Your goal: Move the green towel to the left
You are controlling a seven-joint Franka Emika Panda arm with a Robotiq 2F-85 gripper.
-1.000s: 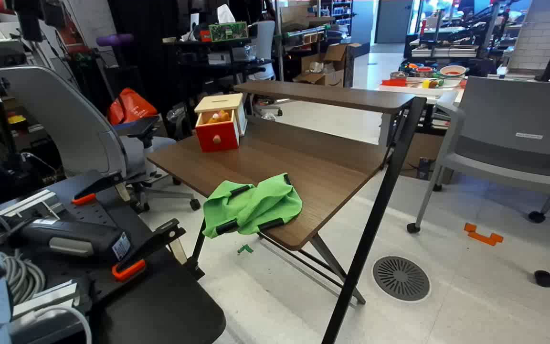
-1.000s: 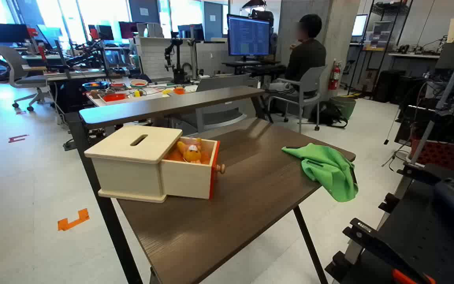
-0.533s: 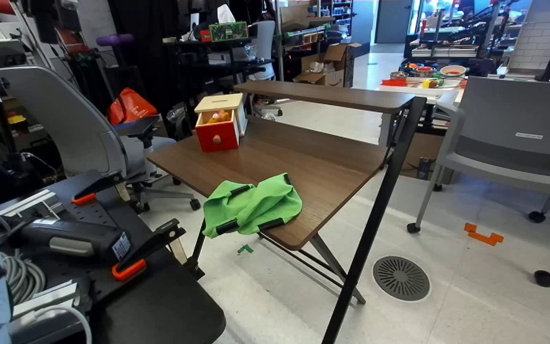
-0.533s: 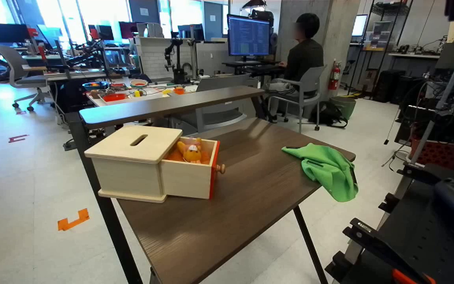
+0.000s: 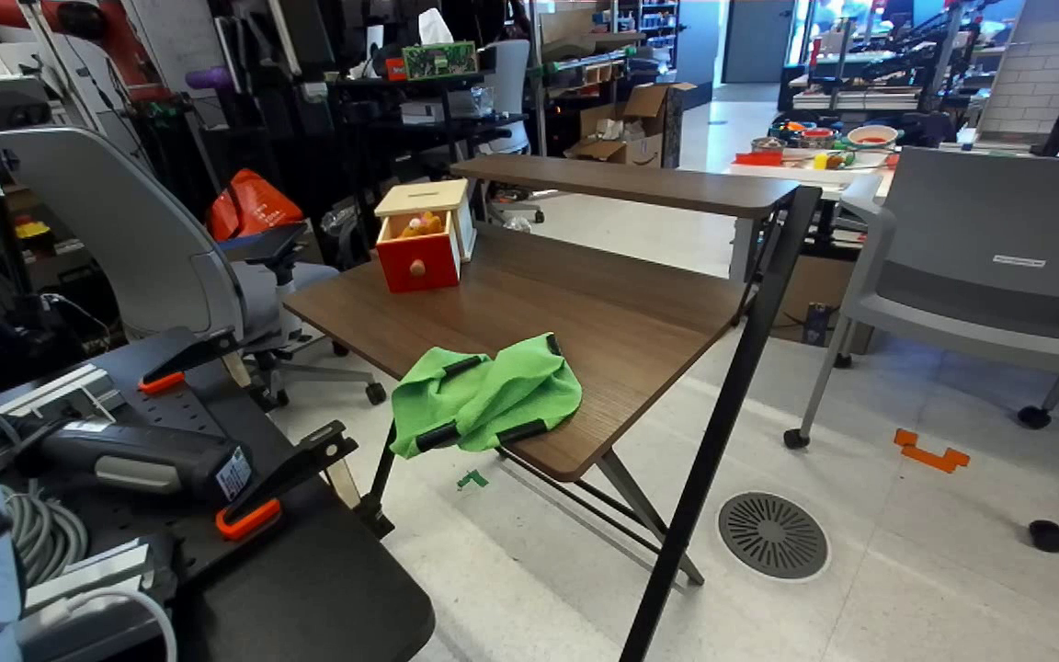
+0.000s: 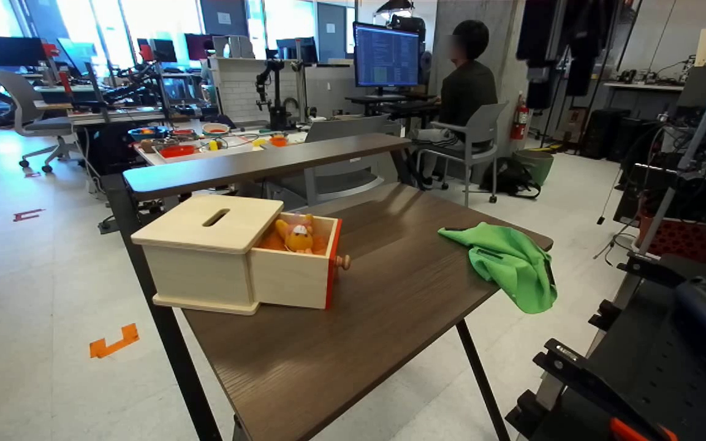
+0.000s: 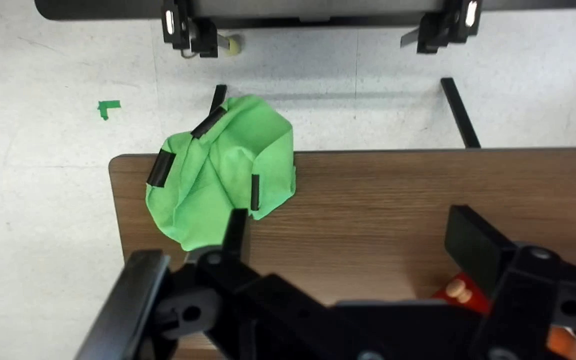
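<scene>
I can't make out any wording from here. Well below the jaws in an exterior view, the label (image 5: pixel 233 474) on a dark device (image 5: pixel 148 458) is too small; far to their right, so is the pale strip (image 5: pixel 1019 262) on a grey chair (image 5: pixel 998 207). Left of the jaws in an exterior view, the lines (image 6: pixel 380 50) on a monitor (image 6: pixel 388 56) blur.

Towel (image 7: pixel 228 162) — green; pincer (image 7: pixel 355 232) — black

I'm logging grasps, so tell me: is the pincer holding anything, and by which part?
Nothing is held: the pincer stands open, and the towel lies over the edge of the table.
</scene>
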